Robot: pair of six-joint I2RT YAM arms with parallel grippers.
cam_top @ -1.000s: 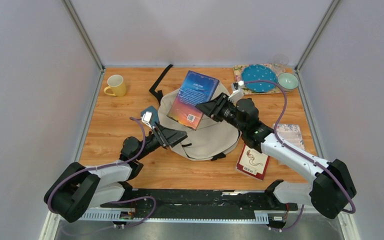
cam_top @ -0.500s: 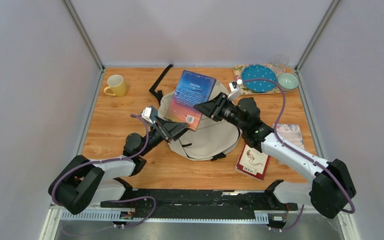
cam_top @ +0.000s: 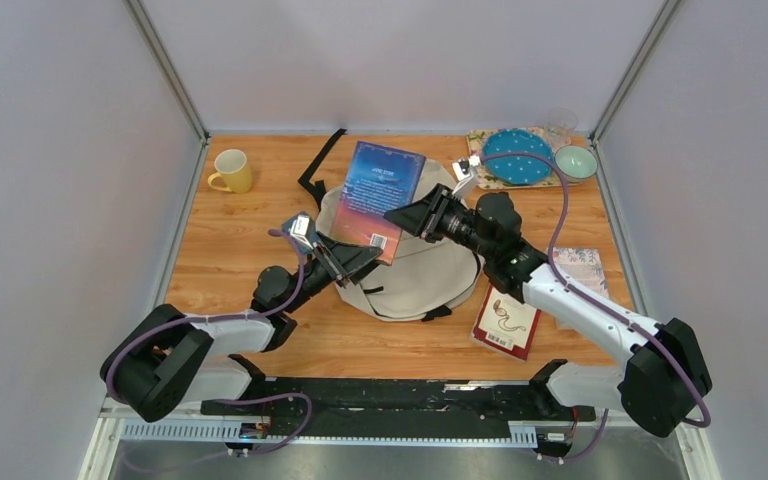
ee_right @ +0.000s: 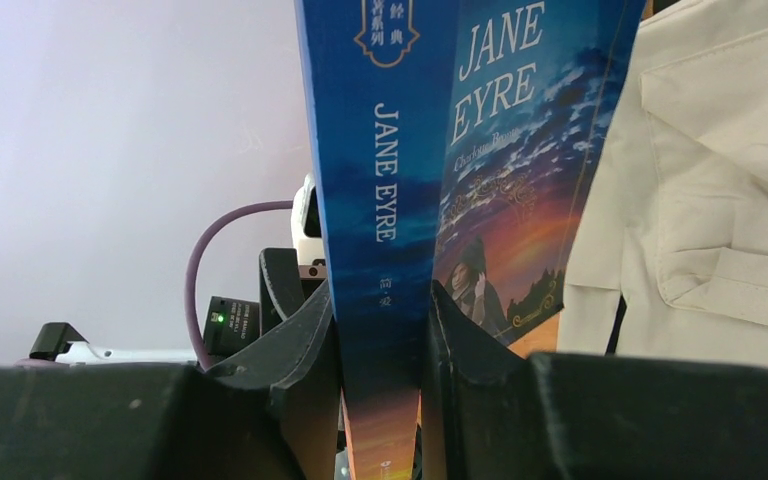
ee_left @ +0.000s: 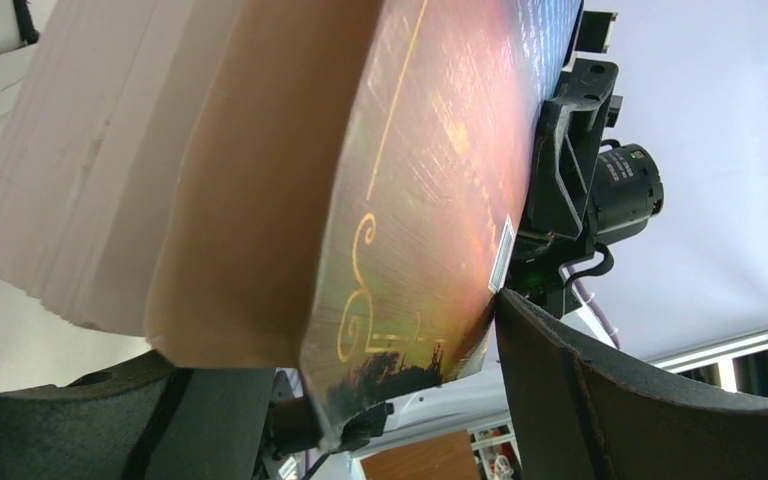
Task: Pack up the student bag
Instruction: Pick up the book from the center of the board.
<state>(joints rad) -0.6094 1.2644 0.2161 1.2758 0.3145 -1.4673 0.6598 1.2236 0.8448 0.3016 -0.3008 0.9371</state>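
Setting: wooden table (cam_top: 220, 250), closed in by pale grey walls on the left, right and far sides.
Near right: a red book (cam_top: 505, 325) lies flat, just beside the bag's near right edge. A pale patterned book (cam_top: 582, 268) lies just beyond it, partly under the right arm.
Left claw (cam_top: 352, 262): spread wide over the bag's near left part. The lower corner of the blue book sits between its fingers (ee_left: 640, 400). Cannot tell whether either pad touches the book.
Student bag (cam_top: 420, 270): cream, lying flat at mid-table, with a black strap (cam_top: 320, 165) trailing off to the far left. The right wrist view shows its pocket flap just right of the book.
Right claw (cam_top: 400, 216): pinching the blue book at its spine edge, one finger (ee_right: 300, 360) on each cover.
Blue book (cam_top: 380, 190): "Jane Eyre" on cover and spine, held tilted above the bag, clear of the fabric at its far end.
Far left: a yellow mug (cam_top: 232, 171), upright, well apart from the bag.
Far right: a blue dotted plate (cam_top: 517, 157) on a patterned mat, a pale green bowl (cam_top: 575, 162) just to its right, and a clear glass (cam_top: 560, 122) behind them.
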